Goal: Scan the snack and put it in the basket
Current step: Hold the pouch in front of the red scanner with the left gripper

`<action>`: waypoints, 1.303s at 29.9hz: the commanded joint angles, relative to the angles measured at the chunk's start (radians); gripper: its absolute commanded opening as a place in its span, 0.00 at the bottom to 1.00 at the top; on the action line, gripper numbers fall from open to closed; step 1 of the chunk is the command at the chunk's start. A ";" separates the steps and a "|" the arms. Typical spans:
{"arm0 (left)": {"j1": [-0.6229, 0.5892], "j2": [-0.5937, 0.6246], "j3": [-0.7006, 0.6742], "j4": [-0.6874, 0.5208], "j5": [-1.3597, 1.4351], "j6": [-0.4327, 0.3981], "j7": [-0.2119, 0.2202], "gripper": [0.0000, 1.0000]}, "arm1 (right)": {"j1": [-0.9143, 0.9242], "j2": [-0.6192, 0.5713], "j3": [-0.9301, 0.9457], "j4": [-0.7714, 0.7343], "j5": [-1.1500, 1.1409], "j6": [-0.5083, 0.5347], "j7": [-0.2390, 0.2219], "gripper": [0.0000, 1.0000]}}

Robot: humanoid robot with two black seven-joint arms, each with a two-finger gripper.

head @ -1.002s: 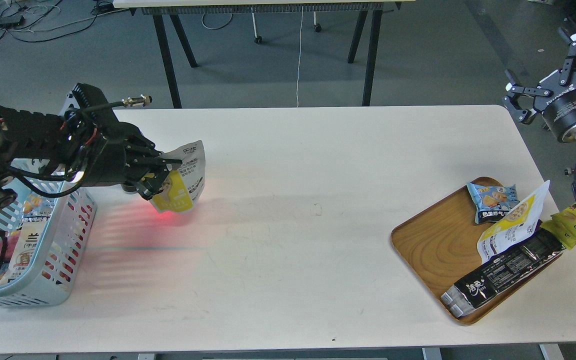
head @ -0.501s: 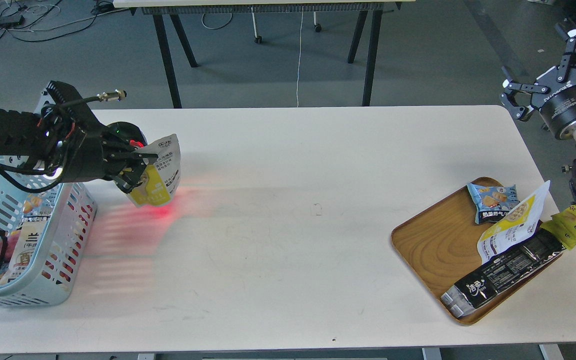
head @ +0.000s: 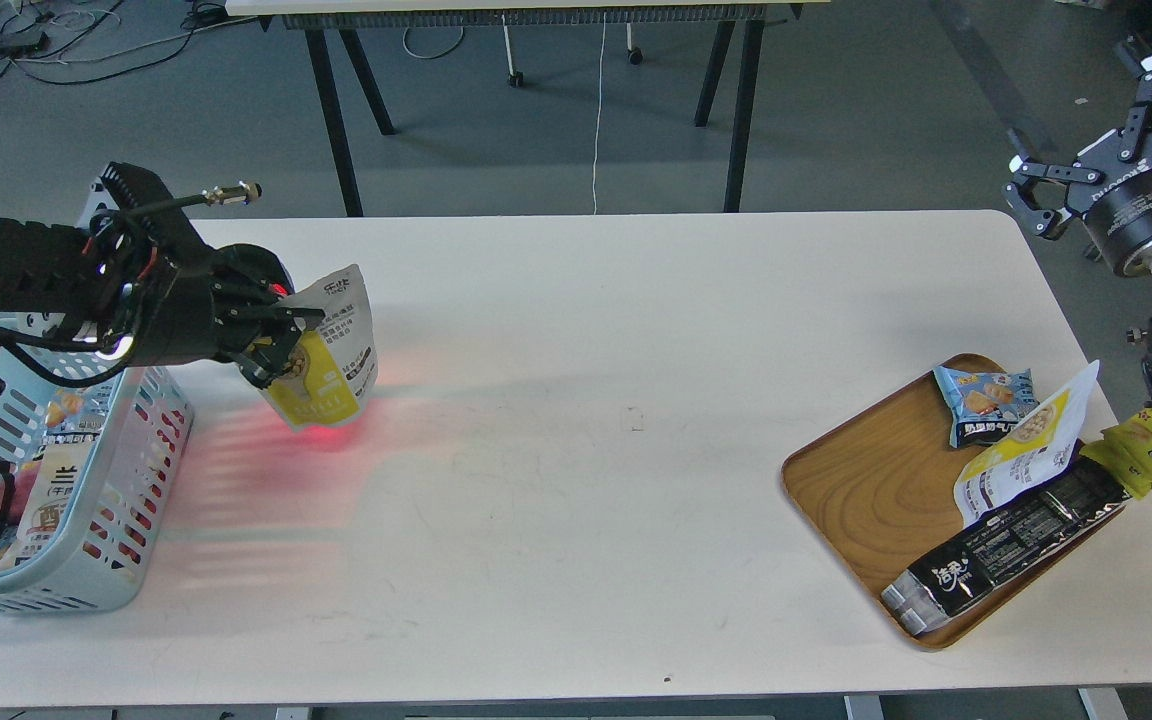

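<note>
1. The snack [head: 328, 360] hangs in the left gripper [head: 281, 345] above the table [head: 576, 450].
2. The basket [head: 86, 540] sits left of that gripper.
3. The tray [head: 866, 490] lies far to its right.

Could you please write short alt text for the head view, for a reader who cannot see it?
The left gripper holds a yellow snack pouch above the white table, red light glowing beneath it, just right of a pale blue basket already holding packets. At far right, the right gripper hangs open beyond the table's back corner, behind a wooden tray of other snacks.
</note>
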 commanded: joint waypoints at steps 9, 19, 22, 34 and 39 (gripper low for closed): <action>0.001 0.046 0.002 -0.078 0.000 0.040 0.000 0.00 | -0.003 -0.014 0.004 0.003 0.000 0.000 0.000 0.98; 0.002 0.078 0.025 -0.072 0.000 0.129 -0.046 0.00 | -0.008 -0.015 0.012 0.017 0.000 -0.002 0.000 0.98; 0.004 0.090 0.032 -0.071 0.000 0.129 -0.060 0.00 | -0.009 -0.015 0.012 0.023 0.000 -0.002 0.000 0.98; 0.004 0.093 0.033 -0.025 0.000 0.129 -0.057 0.00 | -0.009 -0.015 0.012 0.032 0.002 -0.002 0.000 0.98; 0.004 0.090 0.036 -0.008 0.000 0.129 -0.057 0.00 | -0.009 -0.022 0.012 0.040 0.002 -0.002 0.000 0.98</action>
